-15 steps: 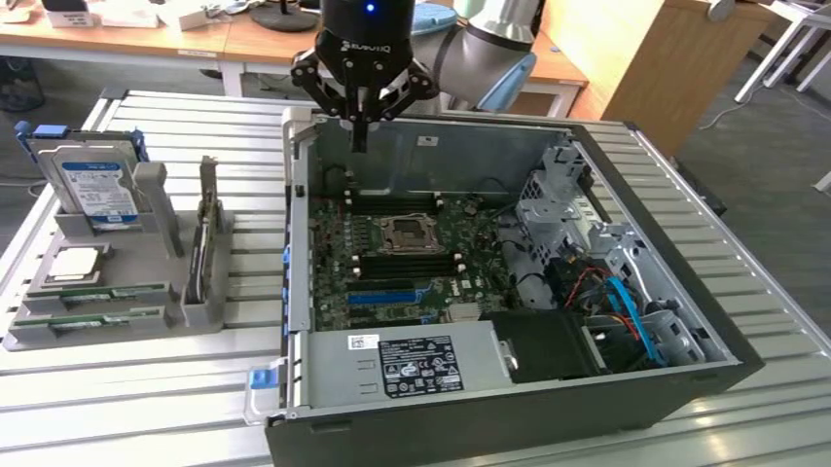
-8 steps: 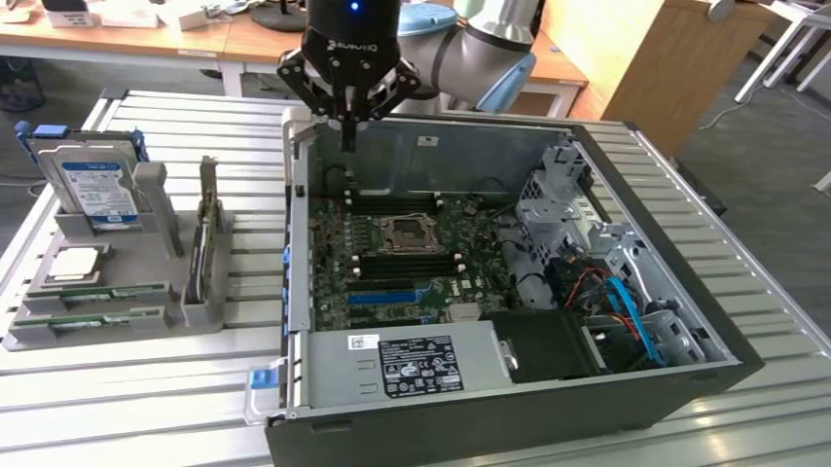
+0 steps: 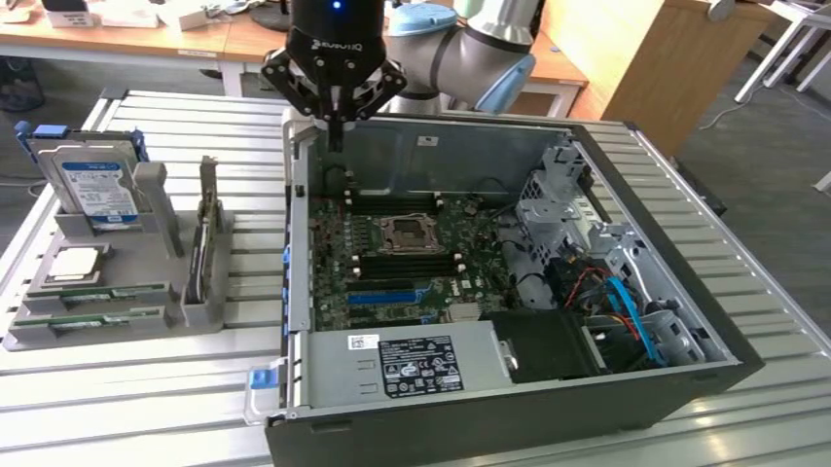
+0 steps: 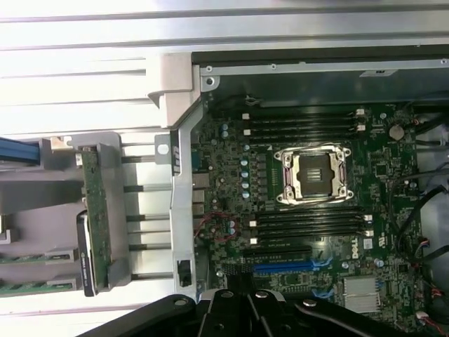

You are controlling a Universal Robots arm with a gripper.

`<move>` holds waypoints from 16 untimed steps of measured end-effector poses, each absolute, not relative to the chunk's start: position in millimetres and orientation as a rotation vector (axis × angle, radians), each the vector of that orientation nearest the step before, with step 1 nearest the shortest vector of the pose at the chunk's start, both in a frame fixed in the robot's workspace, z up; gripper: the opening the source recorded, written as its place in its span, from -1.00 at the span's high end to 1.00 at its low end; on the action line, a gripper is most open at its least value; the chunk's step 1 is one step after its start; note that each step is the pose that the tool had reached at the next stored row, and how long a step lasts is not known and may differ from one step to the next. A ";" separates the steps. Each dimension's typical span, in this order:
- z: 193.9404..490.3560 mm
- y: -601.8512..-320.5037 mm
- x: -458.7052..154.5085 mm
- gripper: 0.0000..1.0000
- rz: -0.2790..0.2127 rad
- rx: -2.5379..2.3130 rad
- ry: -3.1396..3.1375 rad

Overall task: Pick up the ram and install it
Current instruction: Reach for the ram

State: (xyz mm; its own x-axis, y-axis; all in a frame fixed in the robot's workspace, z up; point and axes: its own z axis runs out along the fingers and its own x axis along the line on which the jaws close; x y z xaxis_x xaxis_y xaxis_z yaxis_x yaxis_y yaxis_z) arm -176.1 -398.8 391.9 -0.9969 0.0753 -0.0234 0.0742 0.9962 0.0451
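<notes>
- Ram [image 3: 115, 292] is lying flat in a front slot of the grey tray [image 3: 195, 313], at the exterior view's left, with a second stick [image 3: 104, 317] lying just beside it.
- Your gripper [image 3: 335, 136] is hovering over the far edge of the case [image 3: 520, 418], well apart from the ram.
- Its jaws are pressing together, seemingly with nothing between them, though the tips are hard to read.
- Your wrist camera is looking down on the board [image 4: 231, 175], where black slots [image 4: 305, 125] are running on either side of the socket [image 4: 312, 175].
- On the tray, a drive [image 3: 93, 185] and a card [image 3: 205, 233] are standing upright, and a CPU [image 3: 76, 263] is lying flat.
</notes>
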 end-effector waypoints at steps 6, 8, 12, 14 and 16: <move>391.3 -398.5 -189.7 0.79 0.069 0.116 3.114; 391.1 -398.3 -194.2 0.79 0.069 0.117 3.114; 390.7 -397.8 -203.2 0.79 0.069 0.117 3.114; 390.4 -397.3 -208.2 0.79 0.069 0.116 3.114; 390.2 -396.7 -213.6 0.79 0.069 0.117 3.114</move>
State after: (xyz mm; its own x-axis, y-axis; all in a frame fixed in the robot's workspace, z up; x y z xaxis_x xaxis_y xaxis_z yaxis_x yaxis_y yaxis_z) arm -213.6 -396.7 390.2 -0.9969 0.0753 -0.0232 0.0742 0.9962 0.0451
